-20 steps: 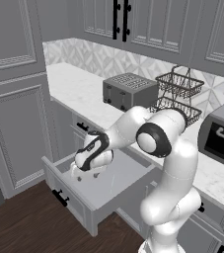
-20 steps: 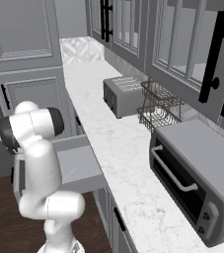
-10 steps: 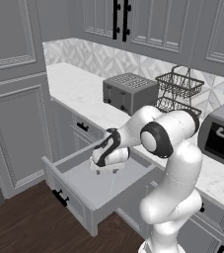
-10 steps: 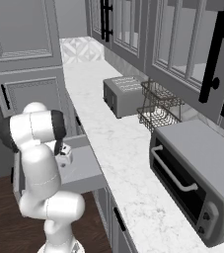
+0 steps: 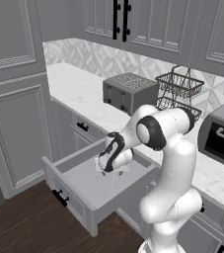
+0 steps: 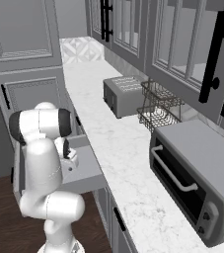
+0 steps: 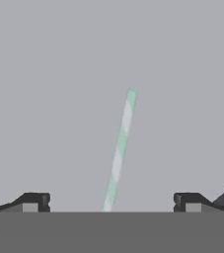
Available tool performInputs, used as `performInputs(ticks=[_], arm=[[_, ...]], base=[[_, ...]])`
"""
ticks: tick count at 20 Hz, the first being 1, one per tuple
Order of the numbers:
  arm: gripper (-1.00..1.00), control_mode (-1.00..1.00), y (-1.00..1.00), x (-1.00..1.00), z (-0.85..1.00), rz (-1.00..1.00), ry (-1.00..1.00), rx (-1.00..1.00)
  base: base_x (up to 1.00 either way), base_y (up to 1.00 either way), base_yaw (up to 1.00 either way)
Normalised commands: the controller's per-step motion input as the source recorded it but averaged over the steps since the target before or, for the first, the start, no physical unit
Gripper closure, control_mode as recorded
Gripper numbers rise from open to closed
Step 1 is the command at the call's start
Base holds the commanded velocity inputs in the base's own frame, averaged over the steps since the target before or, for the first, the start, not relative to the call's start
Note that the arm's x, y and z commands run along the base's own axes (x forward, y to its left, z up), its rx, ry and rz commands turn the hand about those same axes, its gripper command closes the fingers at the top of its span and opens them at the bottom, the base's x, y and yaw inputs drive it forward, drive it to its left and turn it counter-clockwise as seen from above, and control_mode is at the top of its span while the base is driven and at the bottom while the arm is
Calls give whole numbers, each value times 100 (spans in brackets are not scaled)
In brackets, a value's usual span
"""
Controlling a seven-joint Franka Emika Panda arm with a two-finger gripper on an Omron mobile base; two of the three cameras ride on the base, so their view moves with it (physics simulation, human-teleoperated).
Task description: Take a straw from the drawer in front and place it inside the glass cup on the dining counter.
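Pale-grey drawer (image 5: 91,190) floor was seen laid open below the marble counter (image 5: 84,94), the drawer pulled fully out with its short black handle (image 5: 60,197) facing the room. In the left base view the gripper (image 5: 108,169) was held low over the drawer's inside, pointed down, and a thin pale straw (image 5: 111,184) could just be made out lying on the floor beneath it. In the hand view the straw (image 7: 120,148) was shown far more plainly: green and white striped, lying flat on the plain grey floor, slightly tilted, between the two fingertips (image 7: 34,201), which were spread wide apart and closed on nothing. In the right base view the gripper (image 6: 70,159) was largely hidden behind the arm, and the straw could not be picked out; instead a toaster (image 6: 124,95), a wire basket (image 6: 158,105) and a toaster oven (image 6: 202,178) were seen along the counter (image 6: 128,163).
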Motion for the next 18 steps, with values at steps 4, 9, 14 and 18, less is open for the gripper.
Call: performInputs(ticks=[4, 9, 14, 18], arm=[[-100, -100, -23, 24, -26, -10, 0, 0], [-100, -100, -5, 20, -28, -6, 0, 0], [-100, -100, 0, 24, -31, -4, 1, 0], [-100, -100, 0, 20, -38, -3, 2, 0]], base=[[0, 0, 0], [0, 0, 0], [0, 0, 0], [0, 0, 0]])
